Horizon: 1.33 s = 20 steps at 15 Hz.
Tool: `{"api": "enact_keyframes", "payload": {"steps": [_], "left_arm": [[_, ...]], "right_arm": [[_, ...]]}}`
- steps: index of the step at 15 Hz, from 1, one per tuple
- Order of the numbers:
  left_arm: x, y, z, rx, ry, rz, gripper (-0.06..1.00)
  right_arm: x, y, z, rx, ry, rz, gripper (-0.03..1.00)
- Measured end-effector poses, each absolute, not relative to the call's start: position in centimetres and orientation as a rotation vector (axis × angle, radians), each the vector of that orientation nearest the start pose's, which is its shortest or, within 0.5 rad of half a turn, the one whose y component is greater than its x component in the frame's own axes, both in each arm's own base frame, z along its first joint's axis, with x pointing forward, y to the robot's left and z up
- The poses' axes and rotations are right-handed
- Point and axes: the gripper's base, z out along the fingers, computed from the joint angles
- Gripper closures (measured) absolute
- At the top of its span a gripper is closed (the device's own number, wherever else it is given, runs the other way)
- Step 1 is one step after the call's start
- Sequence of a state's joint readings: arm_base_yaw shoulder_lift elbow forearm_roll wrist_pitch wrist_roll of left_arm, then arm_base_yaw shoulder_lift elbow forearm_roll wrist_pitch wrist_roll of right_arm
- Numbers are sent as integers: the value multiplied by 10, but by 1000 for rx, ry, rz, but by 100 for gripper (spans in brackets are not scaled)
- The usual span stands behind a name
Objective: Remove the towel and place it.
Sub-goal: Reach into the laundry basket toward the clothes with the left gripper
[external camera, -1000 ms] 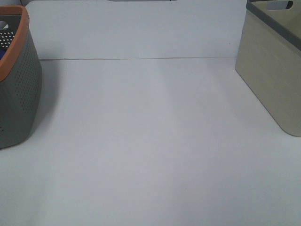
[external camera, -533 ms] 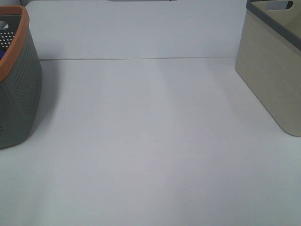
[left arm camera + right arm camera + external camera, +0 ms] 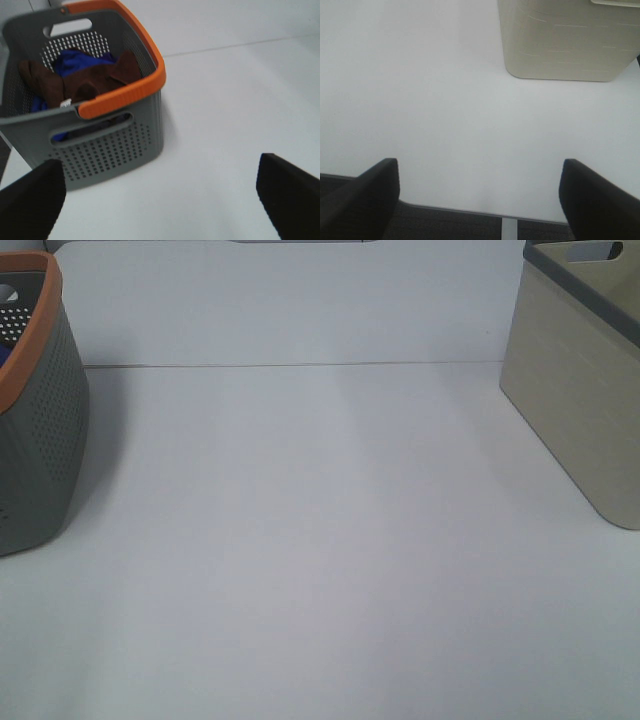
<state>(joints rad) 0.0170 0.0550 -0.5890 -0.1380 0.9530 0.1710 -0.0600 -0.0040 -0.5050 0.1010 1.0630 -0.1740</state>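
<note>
I am seeing the brown towel (image 3: 85, 82) lying crumpled inside the grey basket (image 3: 115, 145) on the desk's (image 3: 320, 540) left side. Left fingers (image 3: 30, 205) and right fingers (image 3: 360, 195) are hanging spread, holding nothing.

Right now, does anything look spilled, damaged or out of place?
Nothing stands out. The towel lies crumpled in the basket over a blue cloth, and the bin stands upright and intact. The left gripper and right gripper are open, empty.
</note>
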Motion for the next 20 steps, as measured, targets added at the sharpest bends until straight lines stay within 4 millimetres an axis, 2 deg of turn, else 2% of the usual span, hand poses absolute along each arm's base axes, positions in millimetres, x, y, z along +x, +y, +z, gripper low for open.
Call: {"api": "enact_keyframes", "payload": {"steps": [2,3,4,5,7,8,9,12,15,16,17,20], "left_arm": [[12,-8,329,149,1909,-6,-5],[29,-7,337,166,1963,14,-5],[47,-5,343,198,2026,47,-5],[86,-2,353,286,2142,115,-5],[130,-1,364,374,2227,148,-5],[149,-1,373,412,2253,155,-5],[158,-1,378,435,2275,155,-5],[211,-2,397,626,2445,137,-5],[263,-1,416,770,2414,178,-5],[272,-1,416,795,2410,185,-5],[300,5,413,874,2398,204,-5],[328,37,382,984,2479,261,-5]], "right_arm": [[-6,8,279,-121,2030,-26,21],[-6,8,279,-121,2030,-26,21],[-6,8,279,-121,2030,-26,21],[-6,8,279,-121,2030,-26,21],[-6,8,279,-121,2030,-26,21],[-6,8,279,-121,2030,-26,21],[-6,8,279,-121,2030,-26,21],[-6,8,279,-121,2030,-26,21],[-6,8,279,-121,2030,-26,21],[-6,8,279,-121,2030,-26,21],[-6,8,279,-121,2030,-26,21],[-6,8,279,-121,2030,-26,21]]}}
